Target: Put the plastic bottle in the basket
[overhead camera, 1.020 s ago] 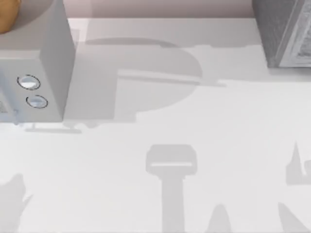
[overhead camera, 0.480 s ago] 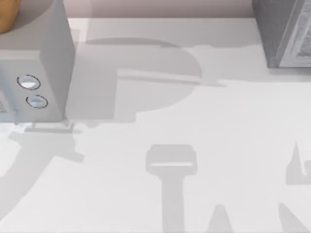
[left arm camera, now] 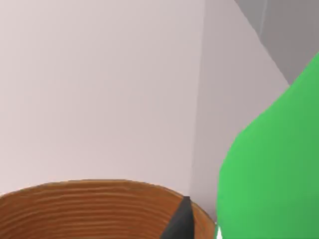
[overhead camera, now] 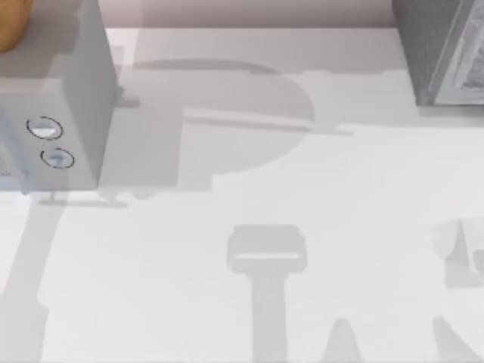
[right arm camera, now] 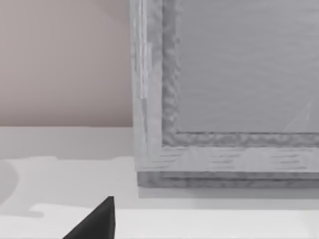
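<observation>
Grey appliance (overhead camera: 53,113) table (overhead camera: 302,197) left; grey box (overhead camera: 442,49) right.

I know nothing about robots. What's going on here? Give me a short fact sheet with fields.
Bottle: the green plastic bottle looms large in the left wrist view
Basket: the woven brown basket lies beyond it in that view, and at the table's far left corner from above
Left claw: one dark fingertip shows beside the bottle
Right claw: one dark fingertip above the white table, near a grey box
</observation>
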`<state>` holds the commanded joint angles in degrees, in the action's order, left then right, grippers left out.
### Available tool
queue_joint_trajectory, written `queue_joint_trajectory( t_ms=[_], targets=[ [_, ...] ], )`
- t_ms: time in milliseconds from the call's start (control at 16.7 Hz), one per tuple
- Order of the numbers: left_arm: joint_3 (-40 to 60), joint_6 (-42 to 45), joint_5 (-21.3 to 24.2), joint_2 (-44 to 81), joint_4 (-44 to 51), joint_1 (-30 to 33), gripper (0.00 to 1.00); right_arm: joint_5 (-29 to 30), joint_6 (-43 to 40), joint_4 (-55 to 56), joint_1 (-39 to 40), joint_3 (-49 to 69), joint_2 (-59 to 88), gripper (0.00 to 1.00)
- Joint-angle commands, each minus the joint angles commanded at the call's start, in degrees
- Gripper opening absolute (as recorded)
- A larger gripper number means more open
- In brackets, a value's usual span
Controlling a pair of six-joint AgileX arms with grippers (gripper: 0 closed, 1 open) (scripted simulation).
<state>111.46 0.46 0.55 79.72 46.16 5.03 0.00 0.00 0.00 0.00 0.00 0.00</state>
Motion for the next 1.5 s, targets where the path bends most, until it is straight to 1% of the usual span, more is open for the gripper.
queue_joint_trajectory(
  t_ms=[240, 420, 780, 1500],
  targets=[
    [8.21, 0.75, 4.01, 13.69, -4.83, -9.36, 0.0, 0.0, 0.0, 0.0, 0.0, 0.0, 0.0, 1.0],
    [11.25, 0.97, 5.48, 18.78, -6.6, -12.8, 0.0, 0.0, 0.0, 0.0, 0.0, 0.0, 0.0, 1.0],
    [11.04, 1.1, 5.46, 19.34, -6.79, -12.95, 0.0, 0.0, 0.0, 0.0, 0.0, 0.0, 0.0, 1.0],
    [6.4, 0.91, 5.22, 22.43, -15.07, -12.67, 0.0, 0.0, 0.0, 0.0, 0.0, 0.0, 0.0, 1.0]
  ],
)
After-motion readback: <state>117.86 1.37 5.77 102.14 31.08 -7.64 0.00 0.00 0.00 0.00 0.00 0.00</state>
